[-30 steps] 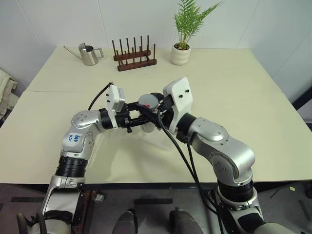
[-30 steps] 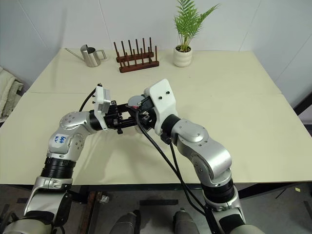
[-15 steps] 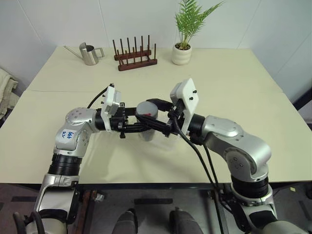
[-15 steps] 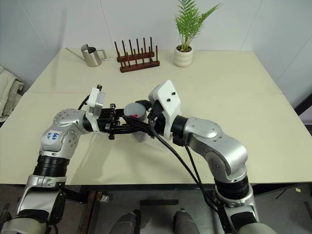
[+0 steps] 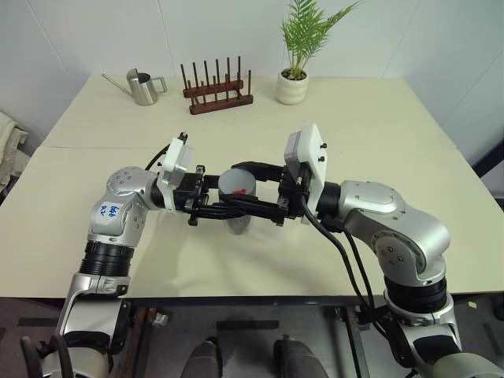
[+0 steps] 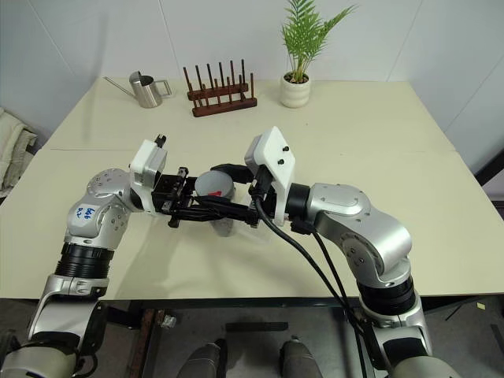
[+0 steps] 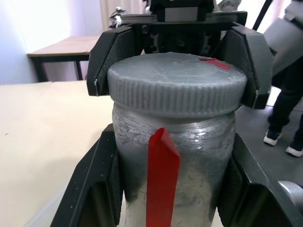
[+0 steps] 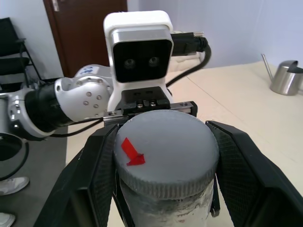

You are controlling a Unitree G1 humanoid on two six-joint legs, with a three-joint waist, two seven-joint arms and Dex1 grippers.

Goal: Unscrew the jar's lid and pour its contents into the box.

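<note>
jar (image 7: 173, 165): we hold it upright above the table (image 5: 378, 142), lid (image 8: 165, 151) still on | left gripper (image 7: 173, 189): clamped on the jar's body | right gripper (image 8: 165, 165): clamped on the lid's rim | watering can (image 5: 142, 87), rack (image 5: 218, 88), plant (image 5: 295, 55) at far edge

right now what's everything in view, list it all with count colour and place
small silvery cylindrical jar: one, red strip on its side, held above the table between both grippers
round grey ribbed lid: one, red arrow mark, on the jar
steel watering can: one, silver, far left of table
wooden peg rack: one, dark brown, far middle
potted fern: one, green in white pot, far right of the rack
cream table: one
left gripper: black, shut on the jar body
right gripper: black, shut on the lid
</note>
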